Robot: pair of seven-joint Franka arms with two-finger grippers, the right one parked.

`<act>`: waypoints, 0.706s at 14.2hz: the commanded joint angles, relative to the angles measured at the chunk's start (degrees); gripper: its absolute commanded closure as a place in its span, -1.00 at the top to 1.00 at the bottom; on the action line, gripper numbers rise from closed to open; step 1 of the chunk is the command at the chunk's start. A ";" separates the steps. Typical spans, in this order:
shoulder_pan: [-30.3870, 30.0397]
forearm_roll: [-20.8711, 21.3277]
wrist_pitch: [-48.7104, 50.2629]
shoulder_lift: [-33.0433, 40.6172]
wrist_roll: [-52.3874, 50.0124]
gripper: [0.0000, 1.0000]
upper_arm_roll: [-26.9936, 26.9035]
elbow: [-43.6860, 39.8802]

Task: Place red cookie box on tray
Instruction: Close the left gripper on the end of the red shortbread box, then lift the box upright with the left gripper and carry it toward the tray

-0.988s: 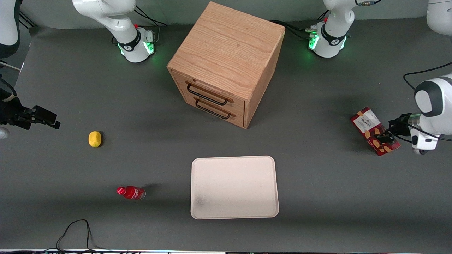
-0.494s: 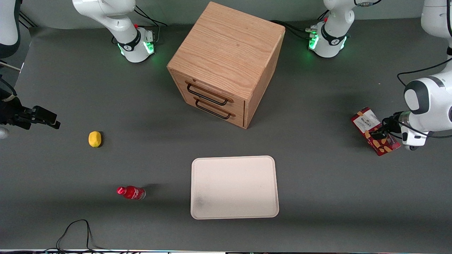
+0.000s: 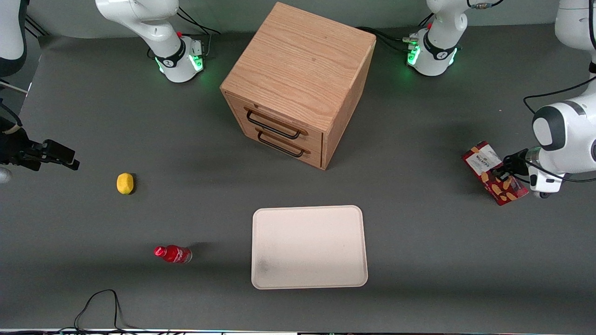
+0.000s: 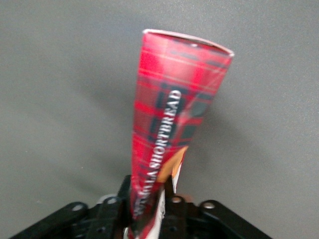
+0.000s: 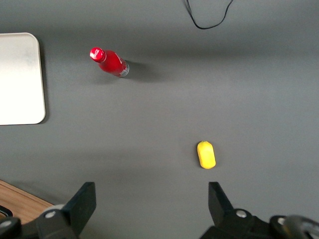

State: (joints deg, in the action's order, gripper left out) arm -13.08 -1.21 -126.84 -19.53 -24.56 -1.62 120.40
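Dark grey table [image 3: 419, 242]; my pincer [image 3: 504, 173] pinching red cookie box [image 3: 489, 170] at working arm's end; grasp made; tray [image 3: 260, 279] bare, well apart; carry and set-down remain.

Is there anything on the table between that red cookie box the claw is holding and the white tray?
No. In the front view only bare grey table separates the red cookie box, gripped by the claw, from the tray.
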 commanded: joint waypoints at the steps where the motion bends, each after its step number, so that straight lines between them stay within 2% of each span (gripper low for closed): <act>1: 0.69 0.85 -1.13 0.72 -1.11 -1.00 -0.40 1.24; 6: 0.77 0.77 0.36 1.33 -1.72 -1.00 -0.49 -0.07; 8: 0.77 0.85 7.79 3.43 -2.42 -1.00 -0.49 -4.10; 10: 0.69 1.29 19.12 4.58 -2.34 -1.00 -0.40 -12.25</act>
State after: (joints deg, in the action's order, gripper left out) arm -13.06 -1.18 -118.02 -18.21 -25.09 -1.62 115.03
